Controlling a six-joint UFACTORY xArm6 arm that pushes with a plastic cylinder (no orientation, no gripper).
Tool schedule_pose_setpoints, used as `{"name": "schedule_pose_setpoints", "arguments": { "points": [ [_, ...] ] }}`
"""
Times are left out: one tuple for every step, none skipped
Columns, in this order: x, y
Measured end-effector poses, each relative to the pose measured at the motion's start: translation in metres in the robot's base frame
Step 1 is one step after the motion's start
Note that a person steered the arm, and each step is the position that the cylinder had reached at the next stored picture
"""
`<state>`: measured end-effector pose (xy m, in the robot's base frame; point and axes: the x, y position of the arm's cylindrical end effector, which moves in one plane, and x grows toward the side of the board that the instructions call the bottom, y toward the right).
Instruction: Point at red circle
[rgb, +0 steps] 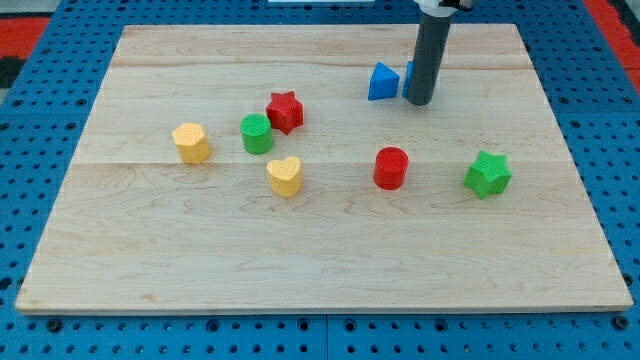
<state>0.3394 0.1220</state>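
The red circle (391, 167) is a short red cylinder standing on the wooden board (320, 250), right of the middle. My tip (420, 102) is the lower end of a dark rod that comes down from the view's top. It rests on the board above and slightly right of the red circle, about a block's width or more apart from it. The tip stands just right of a blue triangle block (382, 82) and in front of a second blue block (410, 72) that is mostly hidden behind the rod.
A red star (285, 110) touches a green cylinder (256, 133) left of middle. A yellow hexagon-like block (190, 142) sits further left. A yellow heart (285, 176) lies below them. A green star (487, 174) sits right of the red circle.
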Motion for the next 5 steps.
{"name": "schedule_pose_setpoints", "arguments": {
  "points": [
    [0.004, 0.0],
    [0.026, -0.001],
    [0.039, -0.023],
    [0.056, -0.036],
    [0.084, -0.037]
  ]
}}
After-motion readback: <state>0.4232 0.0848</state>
